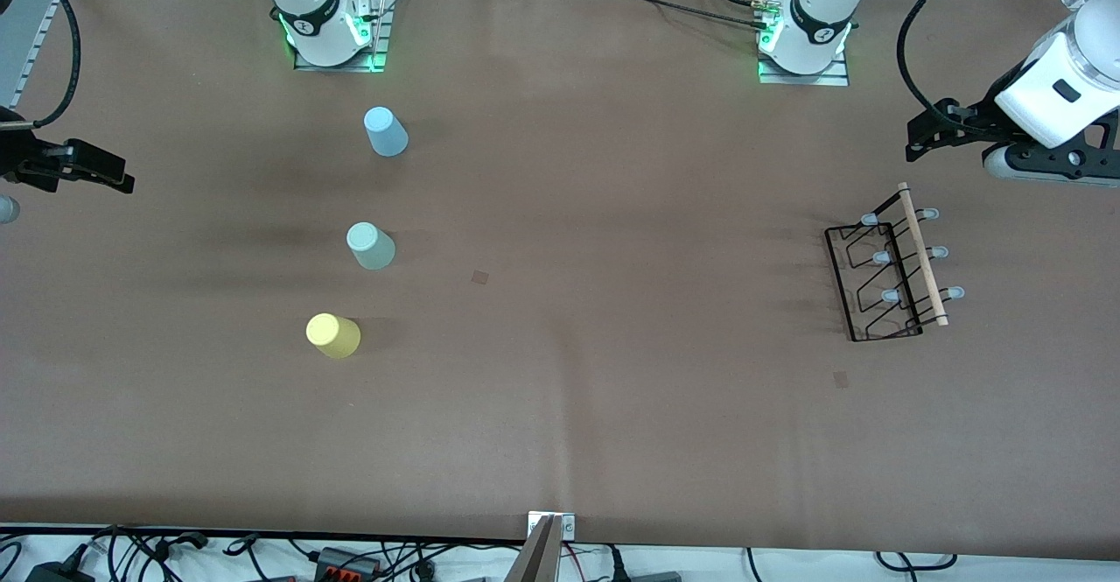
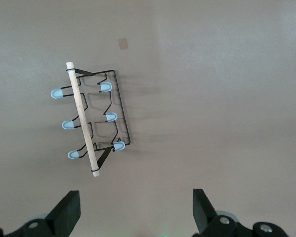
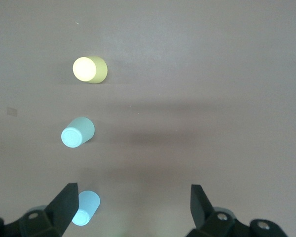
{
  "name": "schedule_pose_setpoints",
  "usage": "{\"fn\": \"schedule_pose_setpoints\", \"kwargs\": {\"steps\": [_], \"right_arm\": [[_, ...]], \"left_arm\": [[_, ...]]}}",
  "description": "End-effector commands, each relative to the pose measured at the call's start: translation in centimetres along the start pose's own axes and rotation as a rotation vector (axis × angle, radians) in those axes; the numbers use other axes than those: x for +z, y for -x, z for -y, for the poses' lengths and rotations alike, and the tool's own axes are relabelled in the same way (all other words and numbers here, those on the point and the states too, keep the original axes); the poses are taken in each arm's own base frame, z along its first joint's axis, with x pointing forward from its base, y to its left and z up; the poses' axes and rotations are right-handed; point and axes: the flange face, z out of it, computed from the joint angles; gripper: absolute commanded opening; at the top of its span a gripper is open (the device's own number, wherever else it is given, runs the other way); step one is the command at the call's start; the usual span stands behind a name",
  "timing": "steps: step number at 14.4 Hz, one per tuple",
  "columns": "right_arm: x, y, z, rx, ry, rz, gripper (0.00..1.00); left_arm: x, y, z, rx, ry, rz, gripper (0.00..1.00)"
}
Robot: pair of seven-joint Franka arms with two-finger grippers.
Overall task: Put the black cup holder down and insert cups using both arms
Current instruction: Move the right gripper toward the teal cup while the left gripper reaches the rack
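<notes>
Front view: the rack [image 1: 888, 271] stands on the table [image 1: 612, 407] toward the left arm's end, its rod [image 1: 923, 254] uppermost and 6 pegs out to both sides. Toward the right arm's end 3 cups stand upside down in a slanting row, well apart: the blue cup [image 1: 386, 131] farthest from the camera, the mint cup [image 1: 371, 246] between, the yellow cup [image 1: 333, 335] nearest. The left gripper [image 1: 927, 131] hangs over the table edge near the rack, fingers spread wide with nothing between them. The right gripper [image 1: 109, 175] hangs over the other end, likewise spread and bare.
</notes>
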Motion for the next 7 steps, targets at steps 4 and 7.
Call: {"fn": "schedule_pose_setpoints", "kwargs": {"steps": [4, 7], "right_arm": [[-0.4, -0.5, 0.3, -0.016, -0.016, -0.011, 1.00], [1.4, -1.0, 1.7, -0.044, -0.020, 0.041, 1.00]], "left_arm": [[-0.8, -1.6, 0.3, -0.008, -0.006, -0.023, 1.00], [-1.3, -2.1, 0.5, -0.011, -0.006, -0.027, 1.00]]}}
